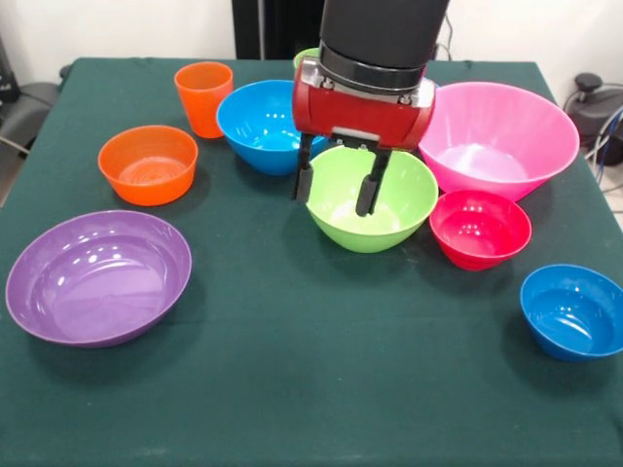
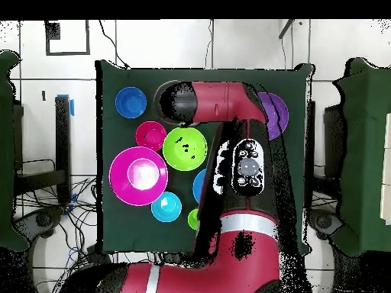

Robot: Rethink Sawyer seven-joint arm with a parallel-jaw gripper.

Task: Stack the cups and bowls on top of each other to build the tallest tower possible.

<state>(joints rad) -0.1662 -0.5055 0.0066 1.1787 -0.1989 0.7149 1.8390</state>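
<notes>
Gripper (image 1: 339, 182) is hanging high over the bare cloth in front of the lime green bowl (image 1: 389, 209), its two black fingers spread apart with nothing between them; in the front view one finger shows outside the rim on the blue-bowl side, the other lines up with the bowl's hollow, and neither actually touches the plastic. Counting bowls in the front view I get seven: the lime green one in the middle, a large blue bowl (image 1: 255, 125) just behind and left of it, a huge pink bowl (image 1: 506, 131) behind and right, a small red bowl (image 1: 480, 229) just beside the lime one on the right and partly in front of the pink one, a small blue bowl (image 1: 573, 311) near the front right corner, a medium orange bowl (image 1: 148, 164) off to the left, and a wide purple bowl (image 1: 97, 275) at the front left. The overhead view adds an eighth, a second small blue bowl (image 2: 166, 207) next to the pink one, which the pink bowl and arm seem to hide from the front. Cups: two. An orange cup (image 1: 203, 97) stands upright beside the large blue bowl, and only a sliver of a light green cup (image 1: 305, 57) peeks out behind the arm, showing as a small green circle from above. Everything sits separately on the dark green table (image 1: 311, 389), nothing stacked yet.
</notes>
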